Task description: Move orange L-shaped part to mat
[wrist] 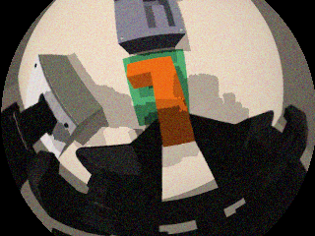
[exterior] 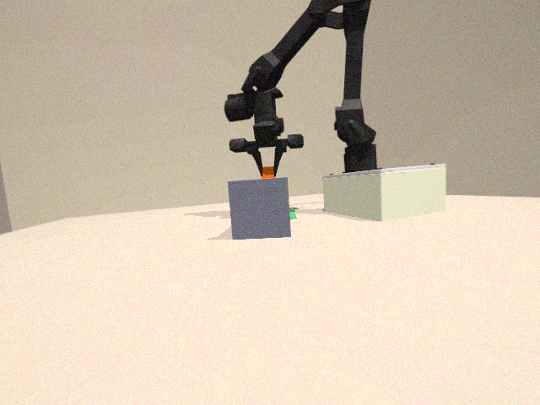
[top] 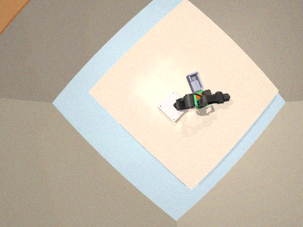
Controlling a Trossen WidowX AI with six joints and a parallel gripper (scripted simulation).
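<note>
Currently the hand (exterior: 267,170) is clamped on the orange L-shaped part (wrist: 163,94), pinching its straight end, with the L foot hanging away from the fingers (exterior: 256,159). Wrist view shows the part over the green mat (wrist: 157,88), foot pointing toward the far grey tray (wrist: 148,12), whose pocket is vacant. Top view: only a bit of orange (top: 199,97) shows between arm links, over the mat (top: 195,97), just near of the tray (top: 194,80). Exterior view: the tray (exterior: 259,207) blocks the mat apart from a green sliver (exterior: 292,213) at its right edge; just the top of the part (exterior: 267,171) shows above the tray's rim, so it's low, but whether it touches the mat I cannot tell.

Step in hand, my read: lowering onto the mat, release not yet done.

Risks:
- Letting go while the part hangs steep — it drops on its foot and tips over, possibly top side down or partly off the mat.
- The mat is narrow and sits right against the tray; the L foot points that way, so any drift toward the far side could knock the foot on the tray wall.
- Pushing down too hard with the part end-on could make it slip or pivot in the grip.

The arm's white base block (exterior: 383,191) sits to the right on the counter (exterior: 261,314), well clear.
</note>
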